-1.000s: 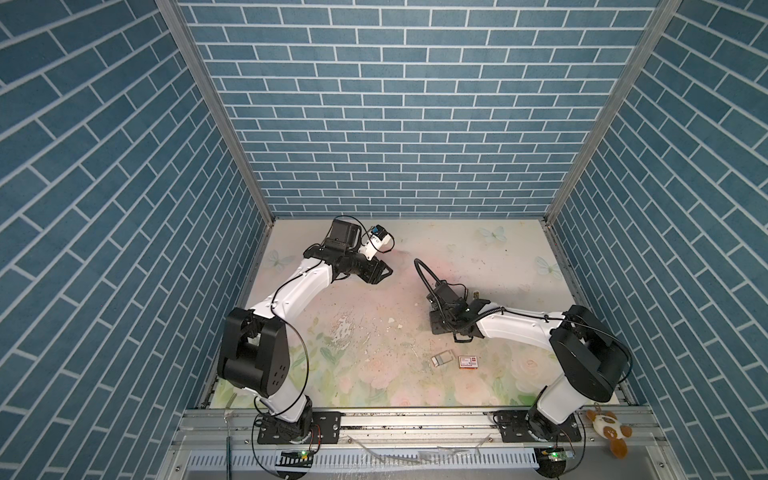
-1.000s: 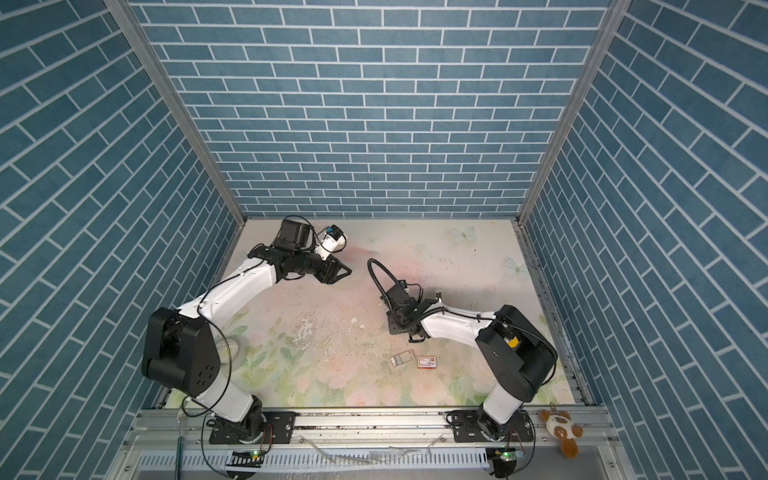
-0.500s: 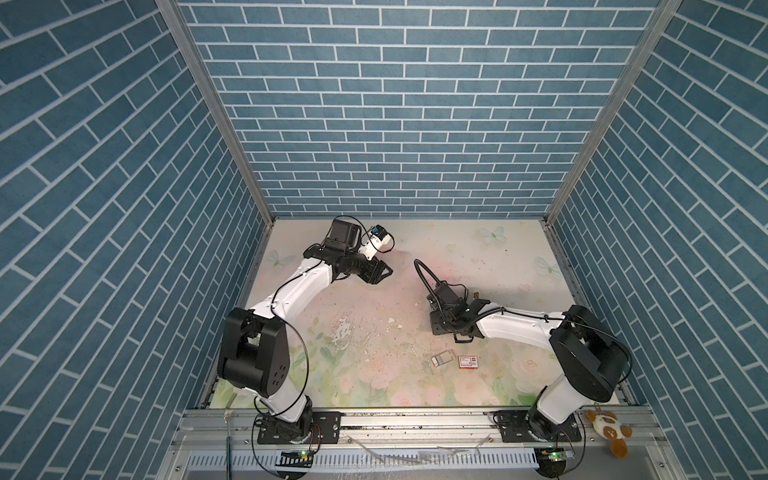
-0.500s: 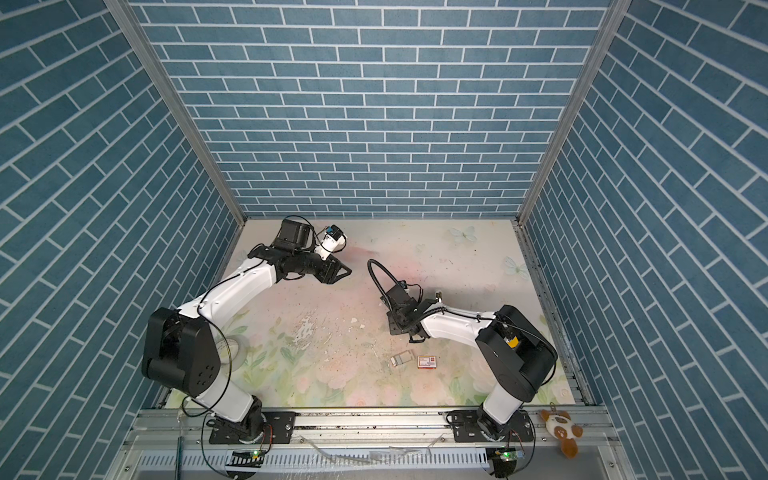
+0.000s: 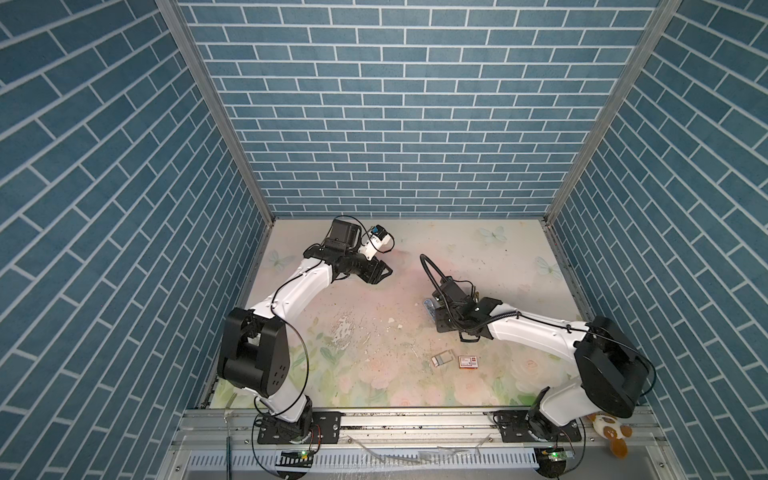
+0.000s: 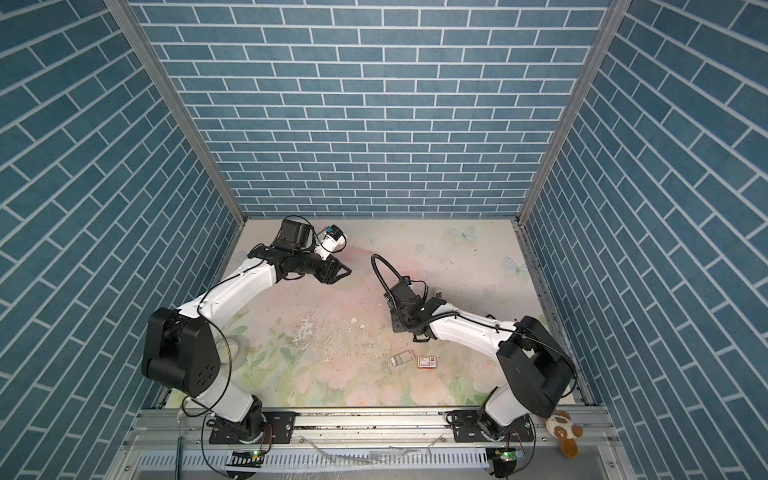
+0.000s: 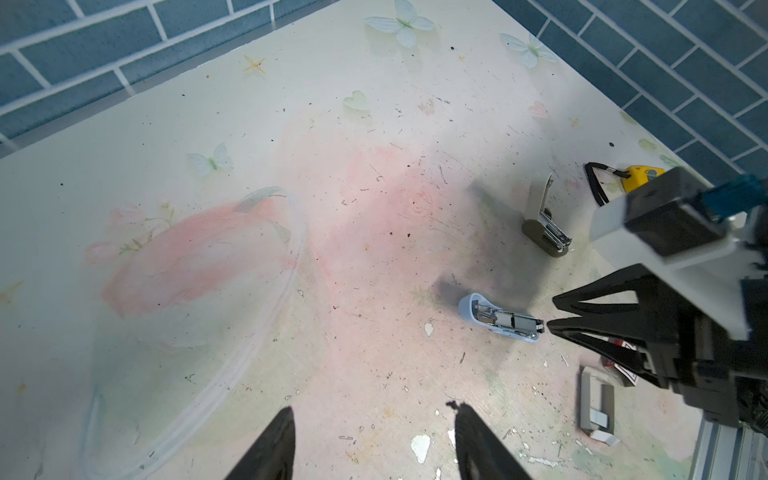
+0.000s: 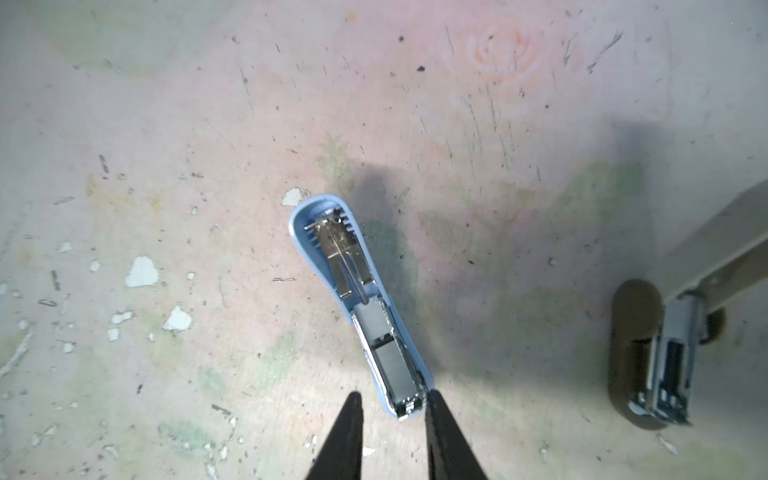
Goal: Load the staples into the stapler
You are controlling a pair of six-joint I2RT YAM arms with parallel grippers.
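The right arm (image 8: pixel 392 397) is the one thing changing. Its black jaws stand a little wider than a second ago, open, with the near end of the light blue plastic stapler (image 8: pixel 361 303) below the tips; both fingers are clear of it. The left arm sits where it was; the right has risen a little. I read this as a release: the stapler lies opened flat on the flowered table (image 8: pixel 166 124), metal channel up, at the centre of the right wrist view. A grey block in that channel is possibly a staple strip, though blur leaves this unsure. In both top views the right arm reaches low toward mid-frame, wrist bent down. The staples (image 5: pixel 442 358), silver-grey strips in a small pale tray, lie lower centre-right beside a red-and-white printed box (image 5: pixel 468 361), apart from the stapler. The left gripper (image 7: pixel 374 409) hovers open and empty over the table's upper left.
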